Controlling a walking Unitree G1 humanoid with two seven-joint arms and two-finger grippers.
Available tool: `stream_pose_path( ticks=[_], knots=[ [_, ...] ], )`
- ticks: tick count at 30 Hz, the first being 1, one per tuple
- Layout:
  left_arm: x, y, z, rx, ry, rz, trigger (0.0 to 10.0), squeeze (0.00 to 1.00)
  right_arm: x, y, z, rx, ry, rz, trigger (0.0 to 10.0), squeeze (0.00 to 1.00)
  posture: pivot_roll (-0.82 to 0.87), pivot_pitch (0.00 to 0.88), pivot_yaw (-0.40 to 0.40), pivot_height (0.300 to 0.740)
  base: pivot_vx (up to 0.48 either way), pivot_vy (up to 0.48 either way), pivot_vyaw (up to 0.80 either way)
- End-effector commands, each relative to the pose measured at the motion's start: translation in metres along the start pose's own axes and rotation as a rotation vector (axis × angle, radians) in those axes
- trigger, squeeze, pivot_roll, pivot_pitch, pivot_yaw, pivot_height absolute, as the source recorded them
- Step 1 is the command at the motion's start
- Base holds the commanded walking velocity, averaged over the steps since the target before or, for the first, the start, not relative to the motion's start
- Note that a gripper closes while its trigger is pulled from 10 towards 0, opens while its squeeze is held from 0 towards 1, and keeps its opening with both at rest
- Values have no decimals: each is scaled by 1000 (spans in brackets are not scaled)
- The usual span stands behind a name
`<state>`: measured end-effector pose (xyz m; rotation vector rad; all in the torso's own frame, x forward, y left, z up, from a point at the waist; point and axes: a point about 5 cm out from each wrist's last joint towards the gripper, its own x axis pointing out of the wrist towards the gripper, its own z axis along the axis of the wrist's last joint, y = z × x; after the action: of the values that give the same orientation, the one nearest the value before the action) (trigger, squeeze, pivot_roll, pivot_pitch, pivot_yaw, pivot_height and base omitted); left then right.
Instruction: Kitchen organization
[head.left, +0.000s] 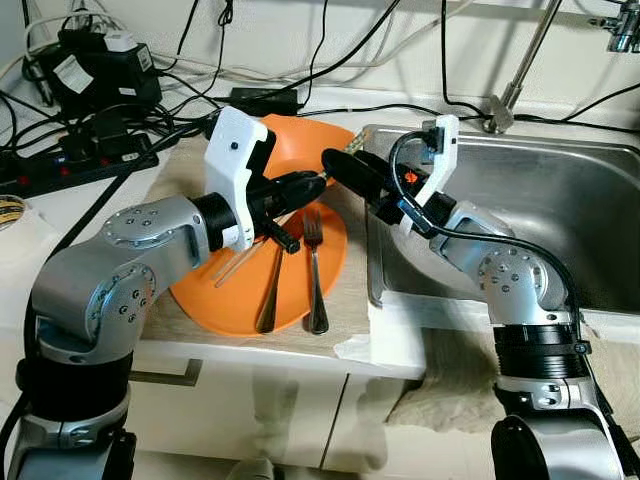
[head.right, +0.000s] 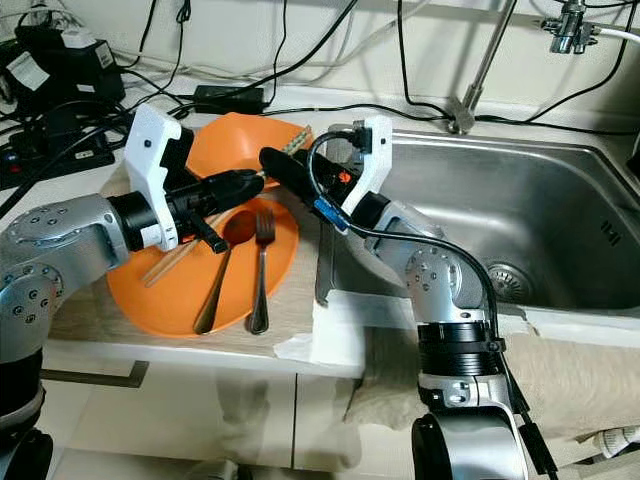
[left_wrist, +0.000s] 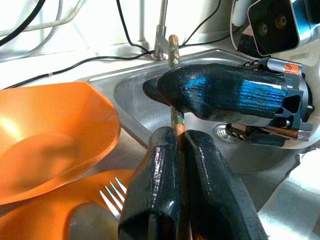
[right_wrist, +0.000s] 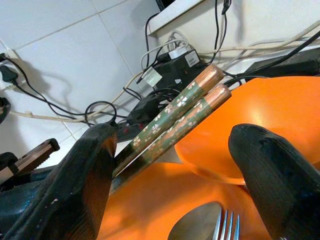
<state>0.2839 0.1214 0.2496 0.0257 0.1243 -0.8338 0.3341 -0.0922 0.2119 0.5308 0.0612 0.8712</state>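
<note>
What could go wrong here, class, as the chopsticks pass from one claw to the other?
1. The right claw is open around the chopsticks; if the left claw lets go early, they may drop onto the fork and spoon on the orange plate.
2. The orange bowl sits close behind and could be knocked.

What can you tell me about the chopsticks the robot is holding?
The chopsticks are a pair, side by side, wooden-looking, with green flowered bands near their round tops. The left gripper is shut on them, its two black fingers pinching the shafts. They slant over the orange plate, tops pointing toward the orange bowl and the sink. The right gripper is open, one finger on each side of the tops, not yet closed on them.
</note>
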Motion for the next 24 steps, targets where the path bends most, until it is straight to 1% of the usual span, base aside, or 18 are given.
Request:
stream_pose_path(
  ticks=[1, 10, 13, 14, 15, 18, 21, 24],
  knots=[
    [0, -25, 23, 80, -116, -160, 0, 0, -14, -32, -11, 10, 46, -255, 10000, 0, 119, 0, -10, 740, 0, 0, 0],
    [0, -30, 22, 91, -112, -193, 0, 0, -4, -30, -9, 30, 19, -259, 10000, 0, 122, 0, -13, 740, 0, 0, 0],
    [-1, -31, 23, 90, -119, -199, 0, 0, 1, -28, -11, 5, 30, -259, 10000, 0, 122, 0, -15, 740, 0, 0, 0],
    [-1, -32, 23, 90, -120, -200, 0, 0, 2, -28, -12, -17, 35, -262, 8627, 0, 122, 0, -15, 740, 0, 0, 0],
    [-1, -32, 23, 89, -123, -201, 0, 0, 2, -28, -12, -32, 36, -264, 0, 0, 123, 0, -16, 740, 0, 0, 0],
    [-1, -32, 25, 84, -136, -206, 0, 0, 3, -27, -15, -60, 55, -273, 0, 0, 123, 0, -17, 740, 0, 0, 0],
    [-1, -33, 27, 82, -152, -209, 0, 0, 3, -28, -16, -56, 56, -276, 0, 0, 122, 0, -19, 740, 0, 0, 0],
    [-3, -33, 31, 81, -189, -215, 0, 0, 4, -31, -16, -30, 48, -298, 0, 0, 123, 0, -19, 740, 0, 0, 0]
  ],
)
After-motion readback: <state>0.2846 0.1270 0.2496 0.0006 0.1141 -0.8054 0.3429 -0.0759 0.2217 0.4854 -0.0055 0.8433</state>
